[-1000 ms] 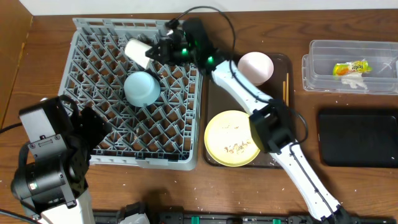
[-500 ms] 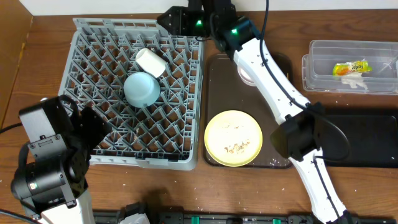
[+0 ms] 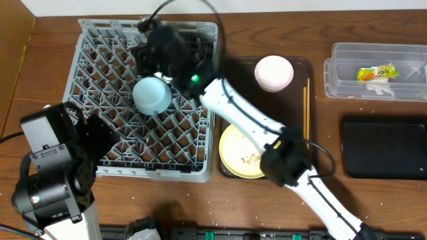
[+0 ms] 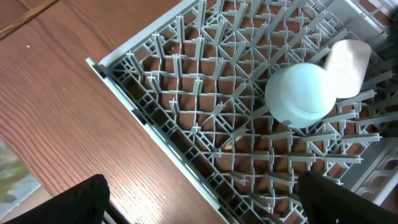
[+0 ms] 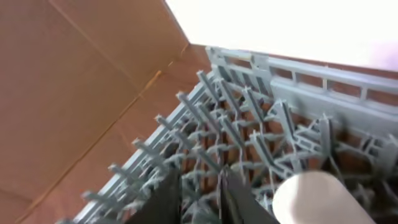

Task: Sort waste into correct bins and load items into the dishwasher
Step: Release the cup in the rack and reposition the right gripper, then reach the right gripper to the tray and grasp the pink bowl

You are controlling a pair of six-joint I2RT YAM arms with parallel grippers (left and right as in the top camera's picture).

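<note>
Lattice alone shows between the parted tips of the right gripper [image 5: 199,190], so it grips nothing as it hangs, blurred, over the far side of the large square grey plastic dish rack [image 3: 167,147]. Just beside it the pinkish-white cup [image 5: 311,199] lies on its side among the pegs, against the upturned light blue bowl [image 4: 301,96]. The cup looks rigid, light and smooth, and apt to roll. A hold across its wall near the rim seems safest. The left gripper [image 4: 211,208] hovers wide open at the rack's near edge.

The count:
- one cup
- one blue bowl
- one white round bowl [image 3: 273,72] and one pale yellow round plate [image 3: 237,153], both on the dark brown tray [image 3: 293,107]
- thin wooden chopsticks [image 3: 307,100], too fine to number
- one yellow-green and orange snack wrapper [image 3: 375,72], inside the clear rectangular plastic container [image 3: 343,73]
- one flat black rectangular bin [image 3: 383,147]
</note>
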